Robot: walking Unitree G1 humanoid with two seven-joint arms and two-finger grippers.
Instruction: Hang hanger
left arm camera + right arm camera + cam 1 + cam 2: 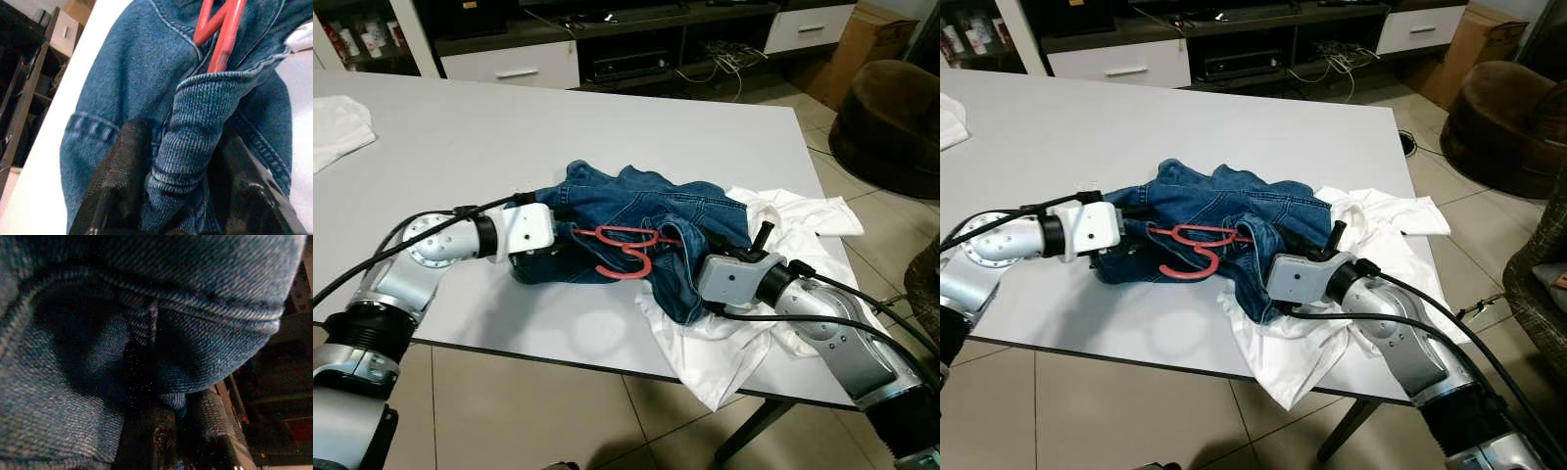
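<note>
A crumpled blue denim garment lies on the white table. A red hanger rests on top of it, one end tucked under a denim fold. My left gripper is at the garment's left edge, shut on a thick denim fold between its black fingers. My right gripper is at the garment's right side, its fingers close together and pinching denim. The cloth hides both grippers' fingertips in the eye views.
A white garment lies under and right of the denim, hanging over the table's front edge. Another white cloth lies far left. A low media cabinet, a cardboard box and a brown pouf stand beyond.
</note>
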